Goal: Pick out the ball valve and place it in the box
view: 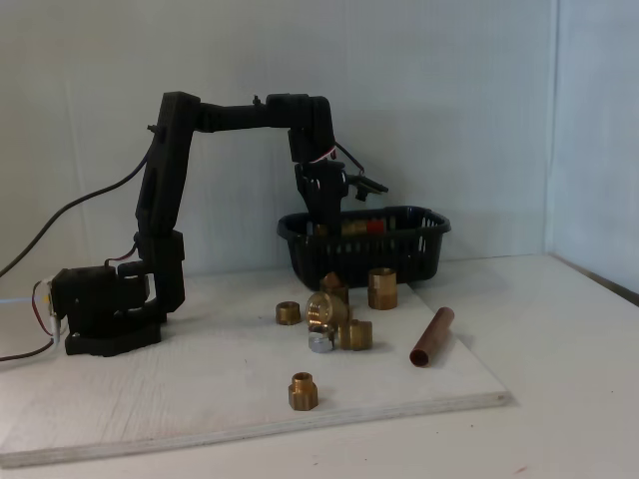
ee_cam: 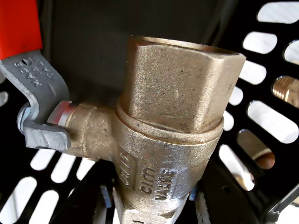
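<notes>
Hanging inside the box (view: 419, 244), the ball valve (ee_cam: 173, 140) sits clamped in the tool (view: 326, 222), whose jaws close on the lower end of the brass body at the bottom edge of the wrist view. The valve's long axis runs straight out from the tool toward the slotted black floor, its hexagonal end leading, while the red lever handle (ee_cam: 18, 25) juts off to the left in that view. In the fixed view the tool dips below the rim near the box's left end, with a patch of red showing just beside it. Room to let go looks ample to the right along the box. Loose brass fittings (view: 339, 317) and a copper pipe piece (view: 431, 336) lie on the table (view: 200, 389) in front, well apart from the drop.
</notes>
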Robot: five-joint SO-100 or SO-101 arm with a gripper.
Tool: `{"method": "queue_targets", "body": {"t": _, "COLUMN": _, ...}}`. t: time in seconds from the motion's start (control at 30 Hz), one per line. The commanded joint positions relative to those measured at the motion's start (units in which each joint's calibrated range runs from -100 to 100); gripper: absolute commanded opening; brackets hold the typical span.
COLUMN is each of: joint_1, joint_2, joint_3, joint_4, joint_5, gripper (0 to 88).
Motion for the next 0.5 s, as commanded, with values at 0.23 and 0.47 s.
{"method": "queue_targets", "body": {"t": 0.23, "joint_1": 1.8, "joint_2": -1.5, "joint_3": -1.1, "joint_4": -1.4, "joint_5": -2.7, "gripper": 3.4}}
{"method": "queue_targets", "body": {"t": 0.47, "joint_1": 2.1, "joint_2": -1.4, "joint_3": 1.7, "joint_4": -4.5, "joint_5": -2.7, "gripper": 3.5}}
